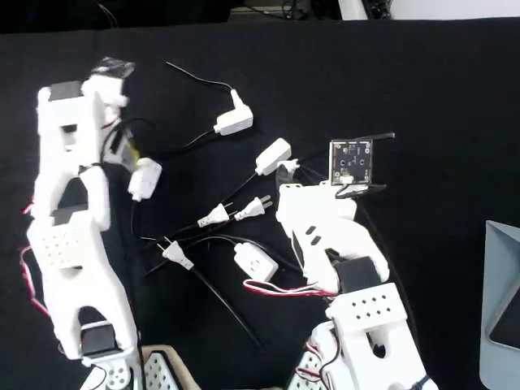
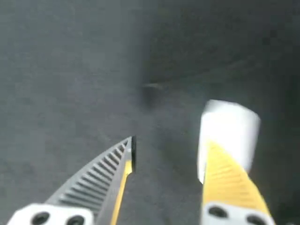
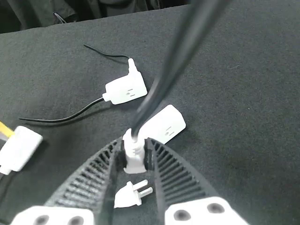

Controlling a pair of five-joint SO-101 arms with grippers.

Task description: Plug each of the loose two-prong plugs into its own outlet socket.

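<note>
Closest to the right wrist lens, the right claw (image 3: 134, 151) is squeezed shut on a white plug (image 3: 133, 158), and its black cord (image 3: 173, 70) climbs past the camera. Lower down, between the ribbed fingers (image 3: 89, 187), a second plug (image 3: 127, 195) lies on the black desk (image 3: 243, 84). A white socket (image 3: 164, 124) sits just beyond the claw tips, with a corded socket (image 3: 125, 90) farther off.

From the left wrist, the left claw (image 2: 166, 154) stands partly open, gripping nothing. A socket block (image 2: 232, 126) rests right at the tip of its yellow finger (image 2: 227, 185).

From above, the left arm (image 1: 73, 244) and right arm (image 1: 329, 236) flank the tangle of leads. Between them an end plug (image 1: 215, 216) and a neighbour plug (image 1: 253, 209) lie in a line, close together. Nearer the arm bases a stray plug (image 1: 175, 253) lies near a fourth socket (image 1: 256, 262), apart from it. All three lie unplugged.
</note>
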